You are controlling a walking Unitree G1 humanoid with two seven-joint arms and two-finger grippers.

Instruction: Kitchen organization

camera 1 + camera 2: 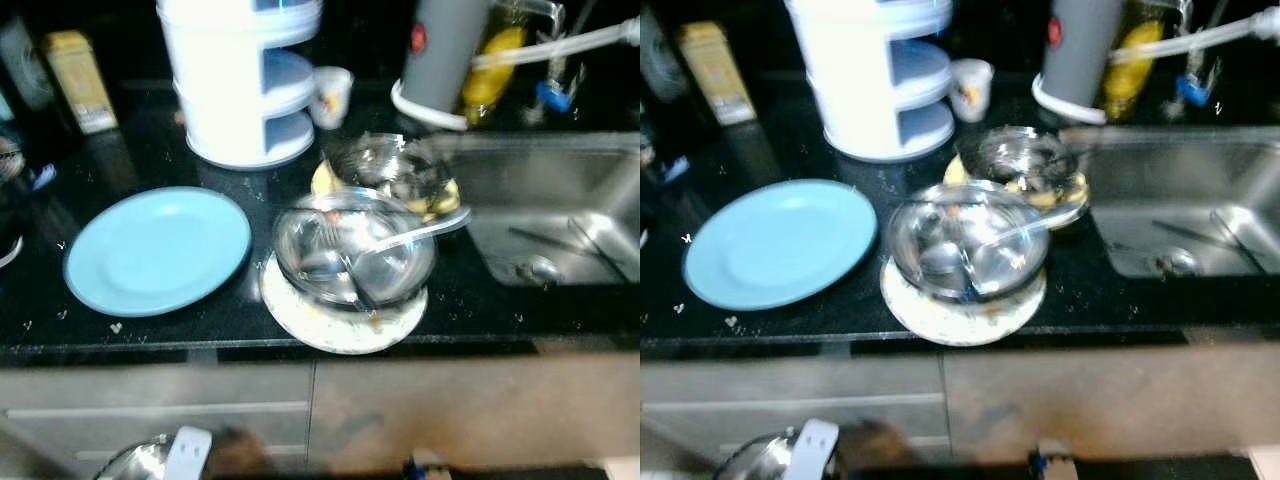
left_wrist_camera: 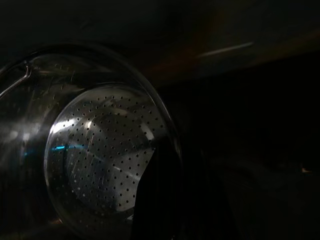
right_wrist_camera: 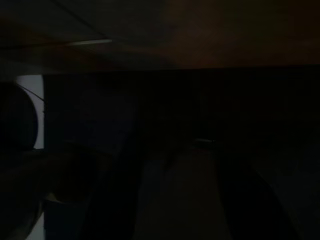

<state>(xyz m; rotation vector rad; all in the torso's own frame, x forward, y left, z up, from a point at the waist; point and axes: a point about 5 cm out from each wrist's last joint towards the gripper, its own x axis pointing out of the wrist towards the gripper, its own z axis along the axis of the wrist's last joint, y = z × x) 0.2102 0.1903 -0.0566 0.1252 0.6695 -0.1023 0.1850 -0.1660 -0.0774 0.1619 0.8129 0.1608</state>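
Note:
A steel bowl [image 1: 352, 248] holding spoons sits on a cream plate [image 1: 340, 320] at the middle of the black counter [image 1: 150, 150]. Behind it a second shiny bowl [image 1: 385, 170] rests on a yellow plate. A light blue plate [image 1: 157, 250] lies bare to the left. Low at the front left, below the counter edge, a perforated steel colander [image 2: 95, 160] hangs in my left gripper [image 2: 155, 210], with one black finger across its rim. The colander's rim [image 1: 130, 462] also peeks in at the bottom of the eye views. My right gripper [image 3: 180, 200] hangs in the dark by the cabinets.
A white tiered stand [image 1: 245, 80], a small cup [image 1: 330, 95], a grey canister [image 1: 440, 55] and a yellow tin [image 1: 80, 80] line the back. A steel sink [image 1: 560, 210] with utensils lies at the right. Grey cabinet fronts [image 1: 300, 410] run below the counter.

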